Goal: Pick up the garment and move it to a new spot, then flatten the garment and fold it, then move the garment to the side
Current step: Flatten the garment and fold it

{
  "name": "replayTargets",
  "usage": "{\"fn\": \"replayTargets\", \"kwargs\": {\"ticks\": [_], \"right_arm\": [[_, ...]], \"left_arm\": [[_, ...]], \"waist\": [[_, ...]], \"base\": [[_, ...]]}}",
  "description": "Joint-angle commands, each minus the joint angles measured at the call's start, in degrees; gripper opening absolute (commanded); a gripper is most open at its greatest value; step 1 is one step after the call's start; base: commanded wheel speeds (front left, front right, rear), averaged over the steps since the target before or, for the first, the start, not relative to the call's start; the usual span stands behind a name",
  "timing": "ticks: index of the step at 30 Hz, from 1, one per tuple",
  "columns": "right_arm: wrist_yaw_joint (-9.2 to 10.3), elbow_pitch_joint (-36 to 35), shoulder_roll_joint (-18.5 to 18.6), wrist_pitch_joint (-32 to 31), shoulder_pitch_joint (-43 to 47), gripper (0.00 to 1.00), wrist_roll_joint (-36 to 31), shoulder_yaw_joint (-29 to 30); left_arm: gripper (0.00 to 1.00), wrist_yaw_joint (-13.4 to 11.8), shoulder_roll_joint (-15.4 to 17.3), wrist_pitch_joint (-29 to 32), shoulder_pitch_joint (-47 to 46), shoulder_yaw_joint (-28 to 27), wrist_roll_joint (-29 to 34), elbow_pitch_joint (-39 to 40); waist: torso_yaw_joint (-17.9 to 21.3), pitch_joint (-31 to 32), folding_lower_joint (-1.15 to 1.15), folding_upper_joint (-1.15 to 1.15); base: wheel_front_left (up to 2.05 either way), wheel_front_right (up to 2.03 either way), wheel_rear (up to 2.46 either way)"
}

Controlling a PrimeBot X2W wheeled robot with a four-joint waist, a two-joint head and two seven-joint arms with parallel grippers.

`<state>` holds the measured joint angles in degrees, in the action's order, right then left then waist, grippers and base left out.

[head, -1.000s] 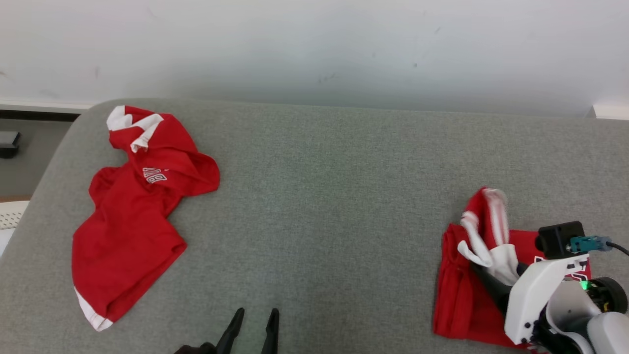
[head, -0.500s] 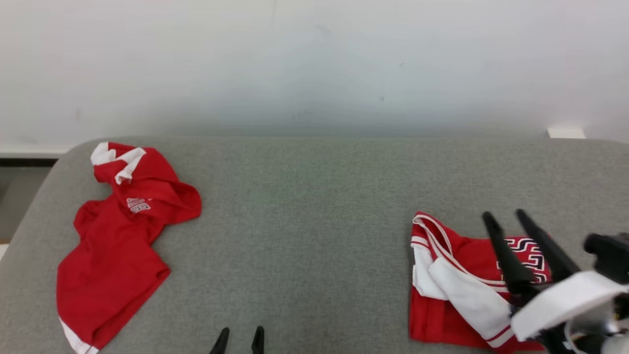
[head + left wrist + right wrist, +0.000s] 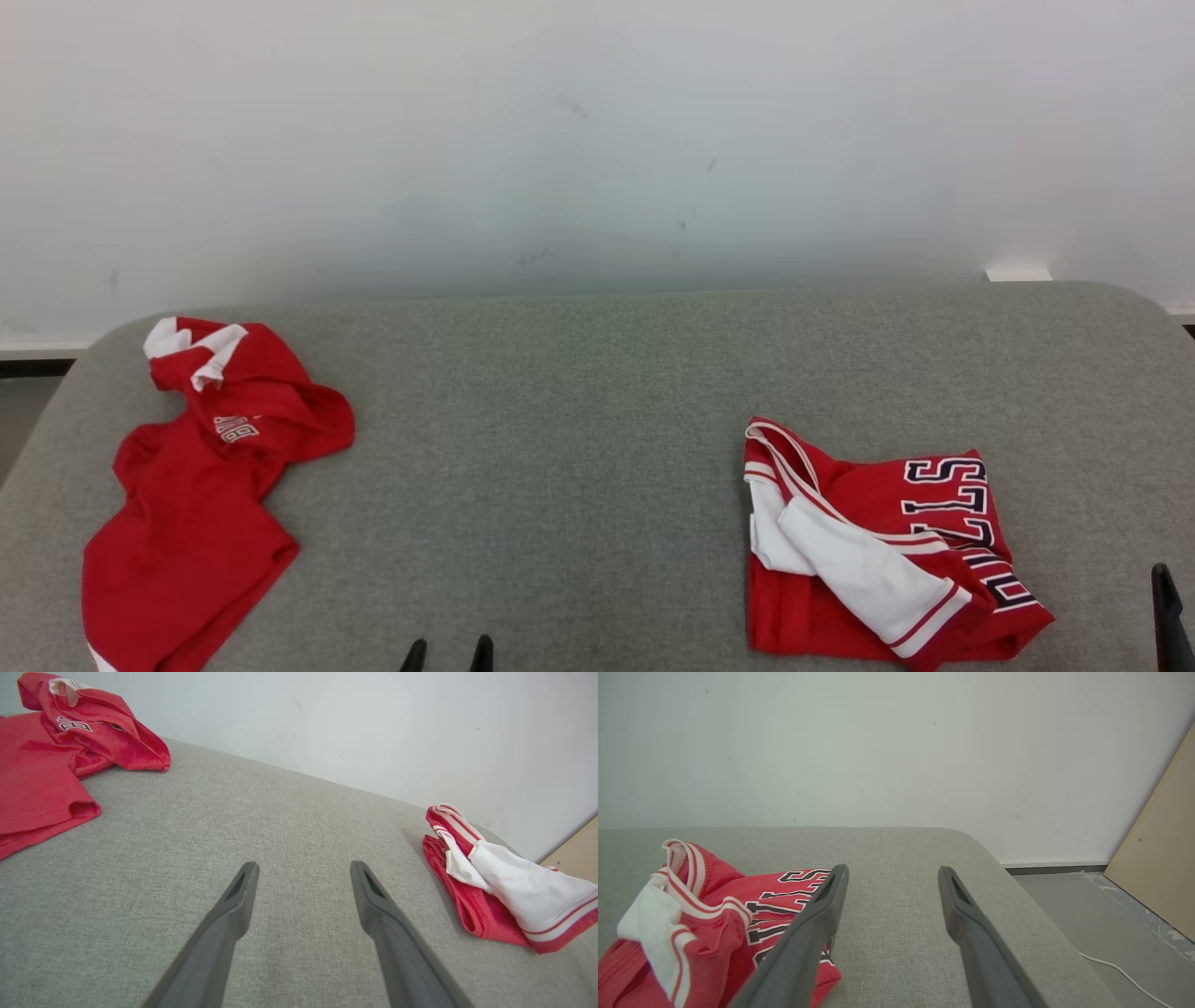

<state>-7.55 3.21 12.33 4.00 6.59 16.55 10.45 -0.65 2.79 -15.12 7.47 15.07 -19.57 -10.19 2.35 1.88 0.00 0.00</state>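
Garment [image 3: 882, 551] folded, lettering partly hidden, left gripper [image 3: 450, 649] cut off below

- The head view looks forward and down from high up, across the whole grey cushion [image 3: 579, 373] to the wall [image 3: 597, 140].
- The left wrist view sits low over the cushion's middle, looking past the left gripper [image 3: 303, 863] toward the wall. It shares the shirt [image 3: 42, 765] and the jersey [image 3: 490, 891] with the head view.
- The right wrist view sits low near the cushion's right end, facing the wall past the right gripper [image 3: 893, 868]. All three views share the jersey.
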Motion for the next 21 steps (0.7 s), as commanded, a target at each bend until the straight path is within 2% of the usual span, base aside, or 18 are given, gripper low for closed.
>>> {"fn": "replayTargets", "kwargs": {"ticks": [1, 2, 3, 5, 6, 14, 21], "right_arm": [[0.12, 1.68, 0.51, 1.43, 1.09, 1.00, -0.79, 0.19], [0.13, 2.88, 0.55, 2.21, 1.36, 1.00, -1.08, 0.02], [0.13, 4.08, 0.46, 2.80, 1.47, 0.79, -0.88, -0.27], [0.13, 6.26, 0.82, 3.51, 1.29, 0.15, -0.22, -1.75], [0.13, 7.20, 1.21, 3.72, 1.00, 0.00, 0.00, -2.74], [0.13, 16.20, 1.43, 5.71, -4.21, 0.00, 1.05, -12.47], [0.13, 24.76, -1.36, 6.22, -10.88, 0.00, -0.06, -22.89]], "left_arm": [[1.00, -0.29, 0.20, -0.03, 0.70, -0.28, -0.06, 0.10], [1.00, -0.24, 0.21, -0.03, 0.81, -0.45, 0.14, 0.08], [1.00, -0.22, 0.21, -0.03, 0.89, -0.59, 0.43, 0.06], [1.00, -0.09, 0.21, -0.03, 0.96, -0.80, 0.72, 0.02], [1.00, -0.07, 0.21, -0.03, 0.99, -0.84, 1.04, 0.03], [1.00, 0.28, 0.20, -0.03, 0.53, -1.30, 2.40, 0.30], [1.00, 0.49, 0.21, -0.03, -0.03, -1.73, 2.72, 0.09]], "waist": [[0.06, 0.17, 0.00, 0.00], [0.08, 0.25, 0.00, 0.00], [0.09, 0.30, 0.00, 0.00], [0.06, 0.36, 0.00, 0.00], [0.00, 0.36, 0.00, 0.00], [-1.70, -0.56, 0.00, 0.00], [-4.35, -1.18, 0.00, 0.00]], "base": [[0.00, 0.00, 0.00], [0.00, 0.00, 0.00], [0.00, 0.00, 0.00], [0.00, 0.00, 0.00], [0.00, 0.00, 0.00], [0.00, 0.00, 0.00], [0.00, 0.00, 0.00]]}}
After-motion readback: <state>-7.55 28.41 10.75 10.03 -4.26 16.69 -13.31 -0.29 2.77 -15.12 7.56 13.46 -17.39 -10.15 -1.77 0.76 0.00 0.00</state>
